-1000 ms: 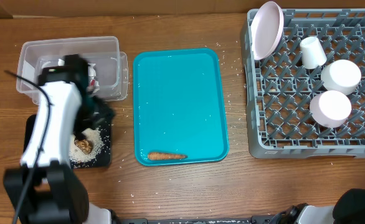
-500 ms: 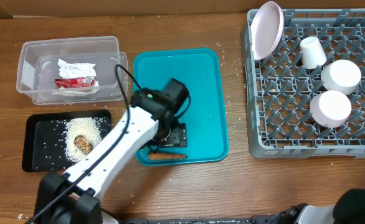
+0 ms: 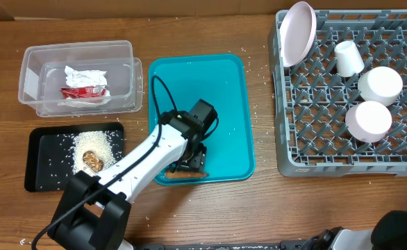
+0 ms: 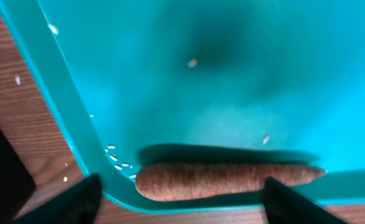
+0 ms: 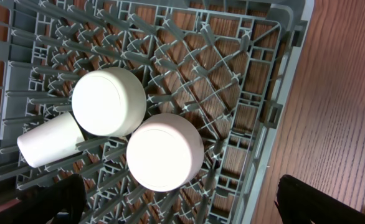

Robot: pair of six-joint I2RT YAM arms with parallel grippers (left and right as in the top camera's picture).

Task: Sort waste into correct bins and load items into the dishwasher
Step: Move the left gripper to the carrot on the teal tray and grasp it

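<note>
Orange-brown carrot lies at teal tray's (image 4: 170,74) 6 o'clock rim, left fingers (image 4: 70,202) spread open, empty, in line with it; end-to-end pinch may slip or snag rim.

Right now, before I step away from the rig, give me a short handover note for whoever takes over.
Left gripper: open, fingers hovering above the carrot at the teal tray's front rim; not gripped.
Right gripper: open, empty, facing the rack.
Done: napkin and red wrapper in the clear tub; rice pile and brown lump in the black tray; plate, cup and both bowls in the rack.
Left: grip the carrot and bin it; stray rice grains lie on the teal tray and table.
</note>
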